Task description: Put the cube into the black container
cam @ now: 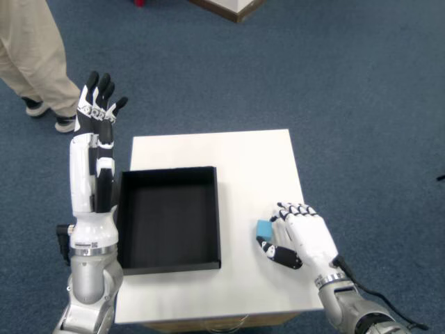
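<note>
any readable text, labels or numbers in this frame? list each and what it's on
None readable.
The blue cube shows plain faces with no print.
The black container has no label on its walls or floor.
The right hand and the left hand carry no legible markings; any small print on them is too small to make out.
The white table is blank.

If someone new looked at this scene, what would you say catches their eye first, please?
Probably the black container, empty, on the left part of the white table. Next, the right hand lying at the table's right side with its fingers against a small blue cube; whether it grips the cube is unclear. The left hand is raised upright, fingers spread.
</note>
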Robot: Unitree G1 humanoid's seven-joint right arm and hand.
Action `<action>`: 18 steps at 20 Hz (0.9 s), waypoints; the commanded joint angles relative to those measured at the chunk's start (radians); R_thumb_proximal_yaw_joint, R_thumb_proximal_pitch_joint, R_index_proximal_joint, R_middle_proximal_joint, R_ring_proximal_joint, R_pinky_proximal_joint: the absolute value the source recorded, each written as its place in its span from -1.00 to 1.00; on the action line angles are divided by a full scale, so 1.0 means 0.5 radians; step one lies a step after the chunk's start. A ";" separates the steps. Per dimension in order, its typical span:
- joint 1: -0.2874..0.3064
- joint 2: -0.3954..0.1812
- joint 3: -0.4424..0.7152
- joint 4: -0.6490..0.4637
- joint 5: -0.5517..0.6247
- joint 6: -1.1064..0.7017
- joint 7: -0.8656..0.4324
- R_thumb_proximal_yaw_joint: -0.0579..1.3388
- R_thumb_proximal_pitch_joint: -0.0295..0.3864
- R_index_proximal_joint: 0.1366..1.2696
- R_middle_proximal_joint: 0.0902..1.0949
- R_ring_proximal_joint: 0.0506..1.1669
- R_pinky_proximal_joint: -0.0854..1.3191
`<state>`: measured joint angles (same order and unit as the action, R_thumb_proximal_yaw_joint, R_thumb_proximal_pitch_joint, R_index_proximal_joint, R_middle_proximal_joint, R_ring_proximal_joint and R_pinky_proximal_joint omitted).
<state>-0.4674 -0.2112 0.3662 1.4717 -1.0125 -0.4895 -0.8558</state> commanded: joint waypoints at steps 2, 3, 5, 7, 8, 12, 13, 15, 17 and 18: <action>-0.082 -0.039 -0.029 -0.069 0.005 -0.012 -0.083 -0.10 -0.50 -0.13 -0.66 -0.59 -0.52; -0.082 -0.038 -0.029 -0.069 0.003 -0.014 -0.084 -0.10 -0.50 -0.12 -0.67 -0.59 -0.52; -0.080 -0.038 -0.029 -0.069 0.000 -0.020 -0.091 -0.10 -0.49 -0.12 -0.67 -0.59 -0.51; -0.082 -0.039 -0.029 -0.070 -0.003 -0.026 -0.097 -0.09 -0.49 -0.12 -0.67 -0.58 -0.51; -0.080 -0.040 -0.029 -0.068 -0.004 -0.027 -0.099 -0.09 -0.48 -0.11 -0.67 -0.58 -0.51; -0.076 -0.041 -0.029 -0.066 -0.010 -0.030 -0.105 -0.04 -0.47 -0.11 -0.67 -0.59 -0.51; -0.076 -0.041 -0.029 -0.066 -0.011 -0.031 -0.107 -0.04 -0.46 -0.11 -0.67 -0.59 -0.51; -0.076 -0.042 -0.030 -0.066 -0.014 -0.035 -0.110 -0.03 -0.45 -0.11 -0.67 -0.59 -0.51; -0.079 -0.041 -0.029 -0.070 -0.019 -0.046 -0.117 -0.01 -0.43 -0.11 -0.67 -0.58 -0.51; -0.079 -0.041 -0.029 -0.071 -0.021 -0.053 -0.123 0.00 -0.43 -0.10 -0.67 -0.58 -0.51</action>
<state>-0.4673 -0.2124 0.3662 1.4717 -1.0296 -0.4898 -0.8617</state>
